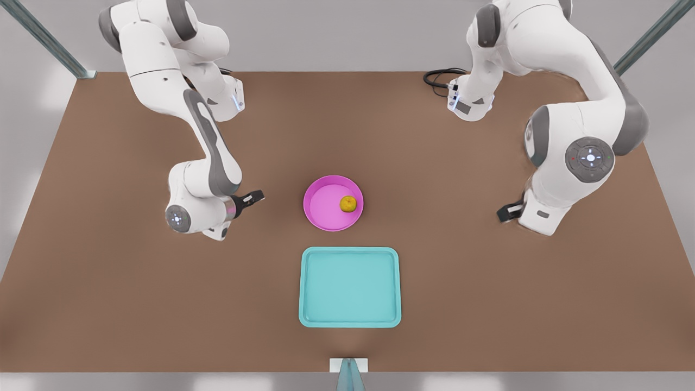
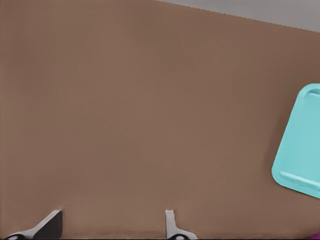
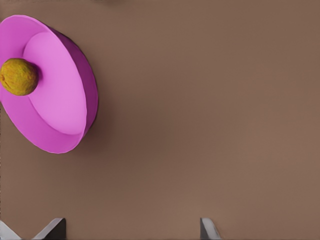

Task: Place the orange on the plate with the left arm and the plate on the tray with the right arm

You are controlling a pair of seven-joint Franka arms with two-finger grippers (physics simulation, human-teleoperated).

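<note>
The orange [image 1: 348,203] sits in the pink plate [image 1: 326,209], off-centre toward the front view's right, close to the plate's rim. The plate rests flat on the brown table [image 1: 108,293], and the teal tray [image 1: 350,320] lies on the table just beside it, nearer the camera in the front view, not touching it and with nothing on it.

The right gripper [image 1: 248,199] hangs low over the table on the front view's left, its dark fingers pointing toward the plate, which lies a short way ahead of it. In the right wrist view its two fingertips [image 3: 209,230] stand wide apart with bare table between them; it is open and holds nothing. From there the plate [image 3: 65,100] lies ahead and to one side, with the orange [image 3: 19,76] on the part of the dish farther from the gripper.

The left gripper [image 1: 506,213] is low on the front view's right, well apart from the plate. Its fingertips [image 2: 172,227] are also spread with only table between them, so it too is open and empty. An edge of the tray [image 2: 300,145] shows ahead of it and off to one side.
</note>
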